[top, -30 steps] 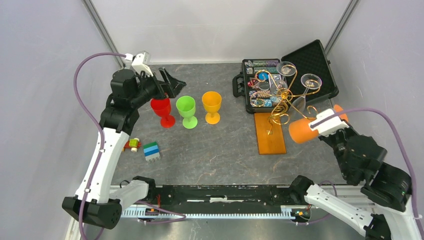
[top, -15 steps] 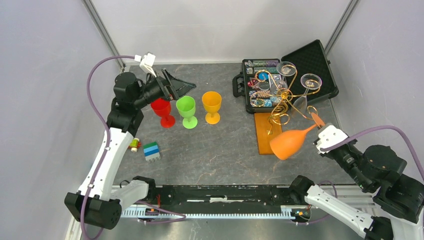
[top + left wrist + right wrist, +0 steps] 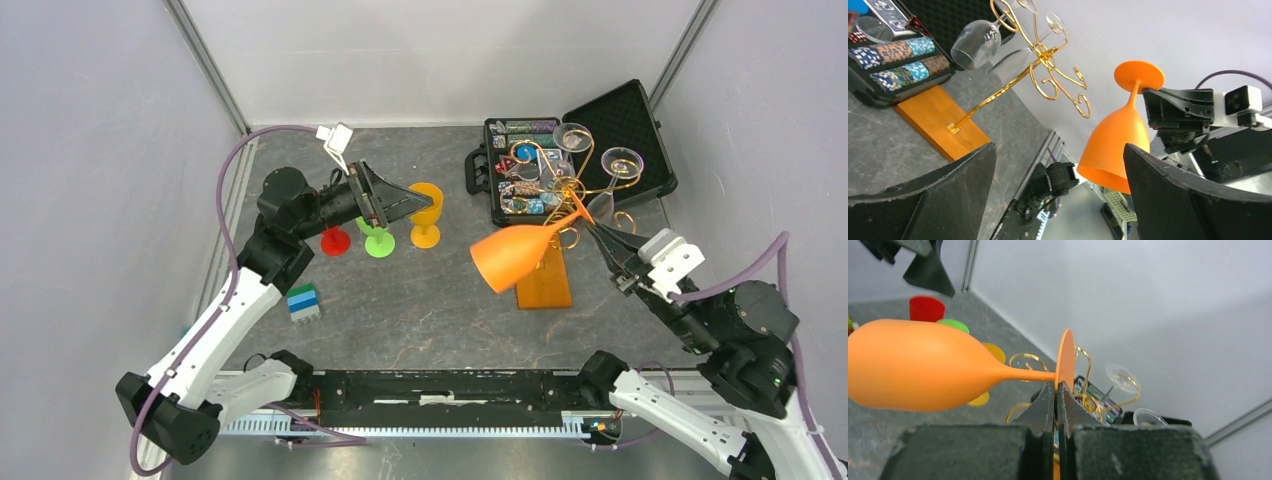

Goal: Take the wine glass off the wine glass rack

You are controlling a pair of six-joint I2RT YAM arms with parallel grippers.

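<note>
Grey stone-look table (image 3: 430,300) carries the wine glass rack (image 3: 541,268) at the right. Clear of its gold curls, the orange wine glass (image 3: 508,256) hangs sideways in the air, with the right gripper (image 3: 1055,395) clamped only on the foot's rim. The left gripper (image 3: 425,203) hovers opposite, spread wide. So thin a pinch could let the heavy bowl pivot — or slip out.
</note>
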